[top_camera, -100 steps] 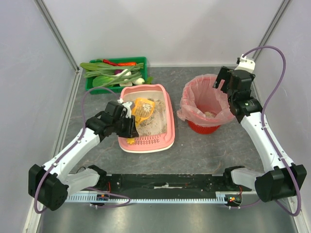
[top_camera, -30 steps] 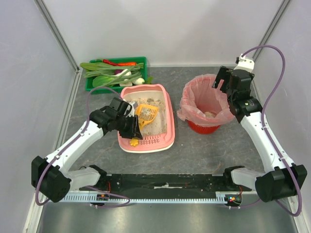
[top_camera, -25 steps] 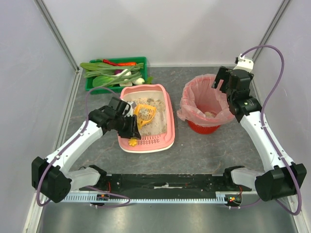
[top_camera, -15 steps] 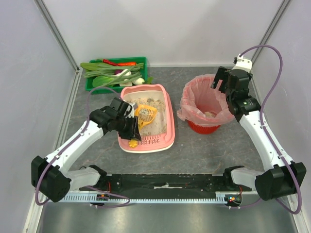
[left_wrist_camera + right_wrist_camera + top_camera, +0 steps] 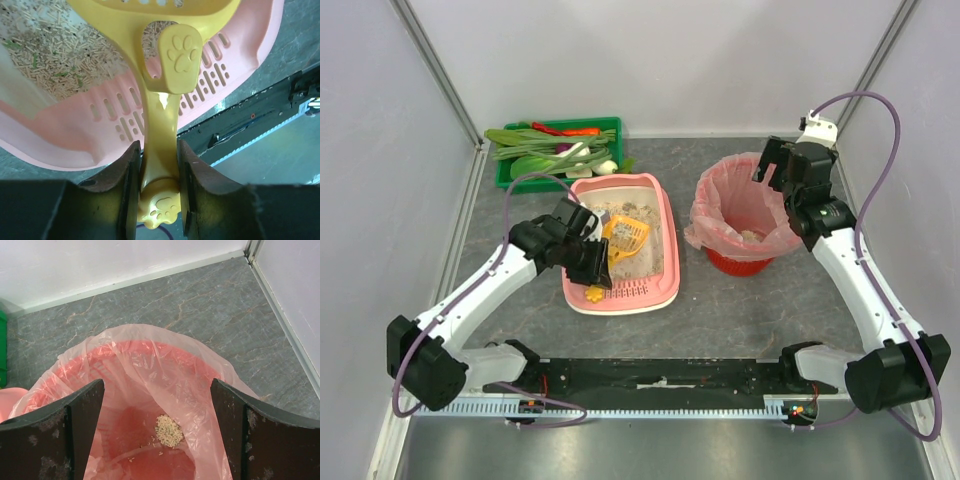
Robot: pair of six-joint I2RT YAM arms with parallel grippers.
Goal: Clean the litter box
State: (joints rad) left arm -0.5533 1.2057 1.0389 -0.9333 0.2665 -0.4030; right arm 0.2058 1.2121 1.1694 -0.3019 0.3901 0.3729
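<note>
Centre-left, left gripper (image 5: 156, 155) clamps the yellow scoop (image 5: 626, 235) over the litter box (image 5: 625, 296). Upper right, right gripper (image 5: 157, 390) gapes above the red bin (image 5: 735, 263).

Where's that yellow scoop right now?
In the overhead view the yellow scoop is left of centre, over the litter box, its handle clamped by the left arm's fingers.
</note>
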